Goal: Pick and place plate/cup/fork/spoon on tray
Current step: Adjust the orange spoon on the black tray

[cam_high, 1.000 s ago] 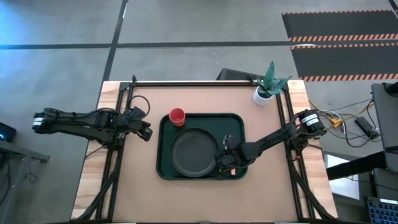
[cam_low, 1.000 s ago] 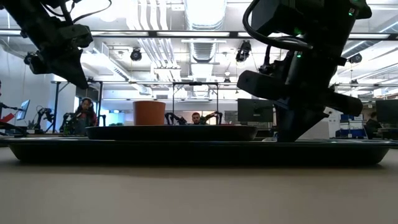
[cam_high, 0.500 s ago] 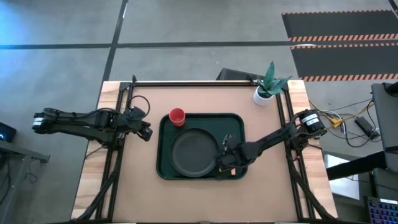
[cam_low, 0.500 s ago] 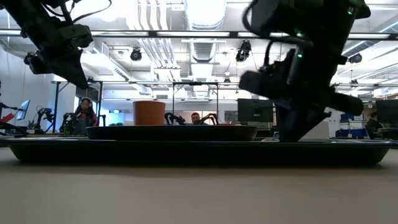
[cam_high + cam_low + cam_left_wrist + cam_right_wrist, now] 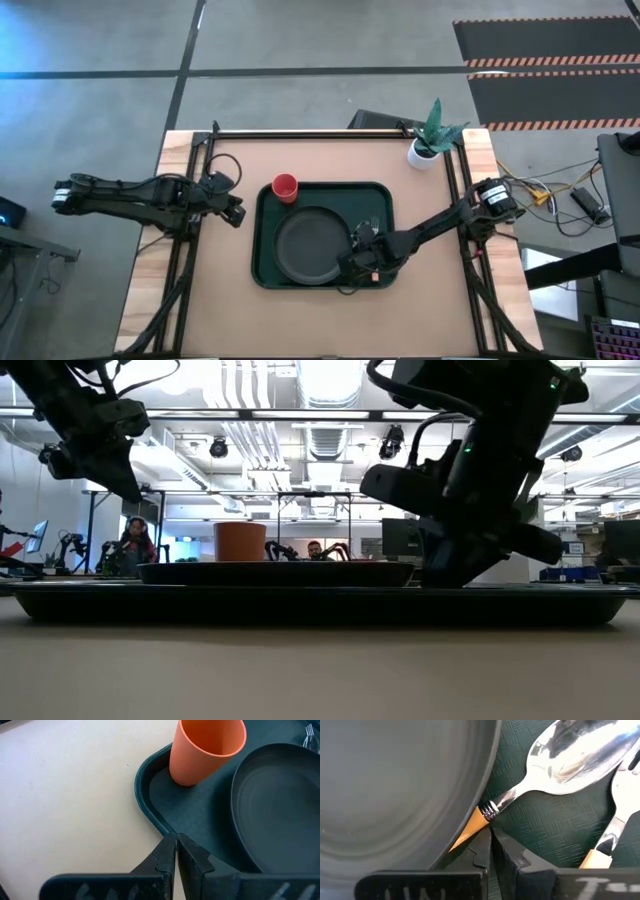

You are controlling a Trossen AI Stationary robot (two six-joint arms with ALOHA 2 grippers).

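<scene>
The dark green tray (image 5: 268,270) lies mid-table. On it are the dark plate (image 5: 312,245), the red cup (image 5: 285,187) standing in its far left corner, and the spoon (image 5: 570,755) and fork (image 5: 619,785), which lie side by side to the right of the plate. My right gripper (image 5: 353,267) is shut and low over the tray, at the plate's right rim. In the right wrist view (image 5: 491,840) its tips are at the spoon's orange handle. My left gripper (image 5: 236,213) is shut, empty and above the table, just left of the tray. My right gripper's shut fingertips (image 5: 481,845) stand right at the spoon's orange handle (image 5: 470,829), just behind the metal neck, slanting down from the table's right. The handle lies on the tray along the plate's rim. I cannot tell whether the tips touch it.
A white pot with a green plant (image 5: 427,148) stands at the table's far right corner. Bare table lies near and to the left of the tray. In the low view, people and screens show in the room beyond the table.
My right gripper has moved a little toward the table's left and near edges, staying low over the tray beside the plate and staying shut.
</scene>
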